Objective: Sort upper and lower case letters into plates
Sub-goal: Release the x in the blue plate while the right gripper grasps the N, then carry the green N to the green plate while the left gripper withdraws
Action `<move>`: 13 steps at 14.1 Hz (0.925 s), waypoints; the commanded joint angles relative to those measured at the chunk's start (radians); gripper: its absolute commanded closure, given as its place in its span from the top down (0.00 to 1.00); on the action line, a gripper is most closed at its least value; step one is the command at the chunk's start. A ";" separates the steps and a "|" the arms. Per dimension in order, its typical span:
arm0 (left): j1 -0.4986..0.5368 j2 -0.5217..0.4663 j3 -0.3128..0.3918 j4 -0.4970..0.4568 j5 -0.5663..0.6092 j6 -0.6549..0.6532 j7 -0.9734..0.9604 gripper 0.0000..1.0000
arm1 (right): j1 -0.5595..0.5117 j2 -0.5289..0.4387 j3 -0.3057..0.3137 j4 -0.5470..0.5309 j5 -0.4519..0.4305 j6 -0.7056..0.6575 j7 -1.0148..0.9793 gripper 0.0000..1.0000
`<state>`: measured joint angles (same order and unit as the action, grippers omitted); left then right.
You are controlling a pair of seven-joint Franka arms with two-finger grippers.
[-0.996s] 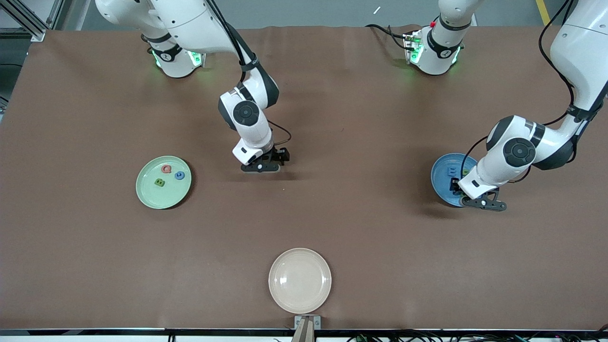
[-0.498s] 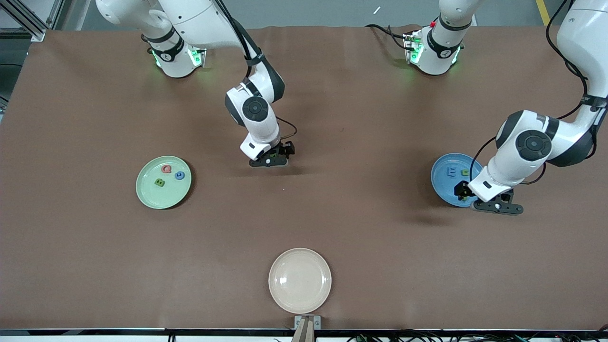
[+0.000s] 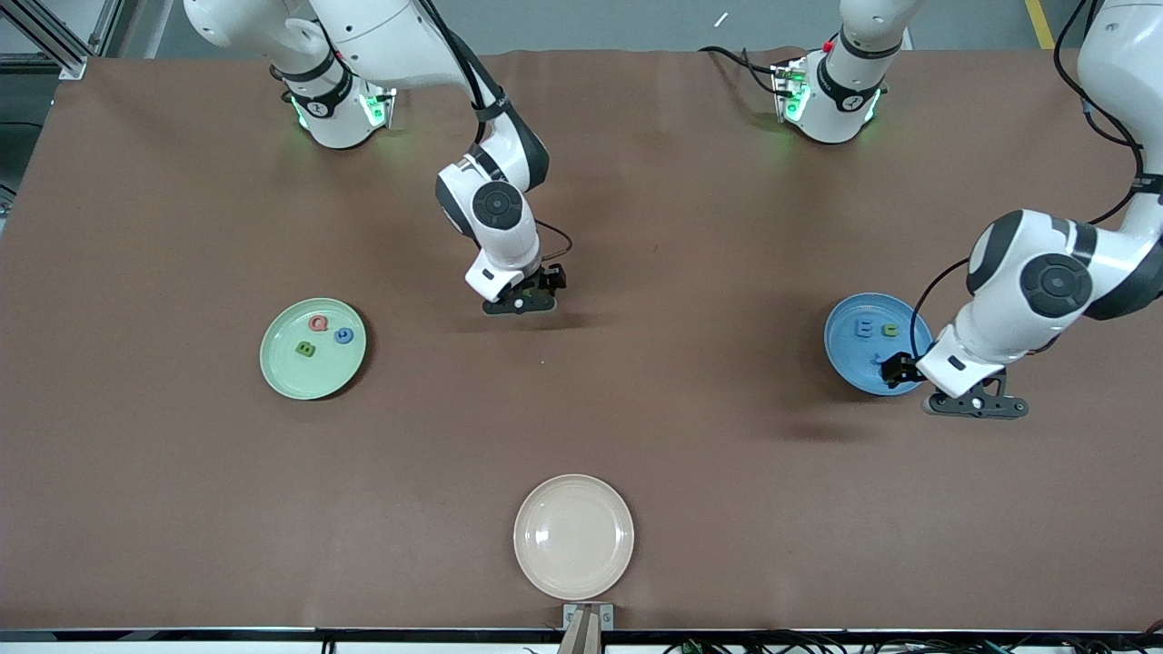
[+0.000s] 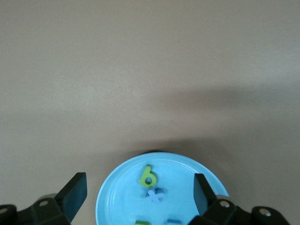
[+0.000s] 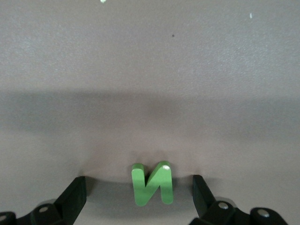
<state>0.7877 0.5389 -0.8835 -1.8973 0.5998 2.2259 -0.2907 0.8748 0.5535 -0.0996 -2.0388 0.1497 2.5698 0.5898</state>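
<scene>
Straddling the green N [image 5: 152, 183], the right gripper [image 5: 139, 199] fingers stand wide; an off-centre closure may tip it. The left gripper [image 4: 140, 197], fingers wide, is over the blue plate [image 3: 849, 363].

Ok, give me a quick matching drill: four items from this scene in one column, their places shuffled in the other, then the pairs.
1. green letter N
2. pink-red ring-shaped letter
3. pale blue letter x
4. cream-beige round plate

a. in the bright blue plate
b. on the brown table, nearest the front camera
c. in the pale mint green plate
d. on the table between the open right gripper fingers

Pairs: 1-d, 2-c, 3-a, 4-b
</scene>
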 commanded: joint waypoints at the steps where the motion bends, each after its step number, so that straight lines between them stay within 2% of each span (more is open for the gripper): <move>1: -0.007 -0.063 -0.009 0.041 -0.163 -0.060 0.105 0.99 | 0.013 -0.021 -0.015 -0.015 -0.036 -0.008 0.013 0.94; 3: -0.048 -0.088 0.023 0.047 -0.279 -0.069 0.136 0.99 | 0.013 -0.021 -0.017 -0.015 -0.045 -0.005 0.015 0.79; 4: -0.097 -0.108 0.075 0.061 -0.331 -0.078 0.153 0.99 | 0.013 -0.021 -0.017 -0.015 -0.048 -0.005 0.015 0.71; 6: -0.259 -0.175 0.244 0.063 -0.464 -0.081 0.203 0.99 | 0.012 -0.023 -0.019 -0.014 -0.052 -0.005 0.015 0.55; 7: -0.368 -0.201 0.359 0.061 -0.536 -0.081 0.229 0.99 | 0.010 -0.024 -0.019 -0.015 -0.052 -0.007 0.016 0.42; 9: -0.555 -0.234 0.554 0.060 -0.627 -0.081 0.248 0.99 | 0.009 -0.027 -0.023 -0.015 -0.052 -0.011 0.047 0.06; 10: -0.638 -0.244 0.636 0.060 -0.661 -0.081 0.248 0.99 | 0.007 -0.027 -0.023 -0.014 -0.052 -0.011 0.080 0.00; 13: -0.867 -0.247 0.858 0.105 -0.716 -0.123 0.245 0.99 | -0.011 -0.053 -0.047 0.001 -0.052 -0.067 0.094 0.00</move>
<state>0.0392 0.3049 -0.1493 -1.8270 -0.0785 2.1510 -0.0602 0.8745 0.5319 -0.1202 -2.0353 0.1153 2.5534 0.6599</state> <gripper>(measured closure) 0.009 0.670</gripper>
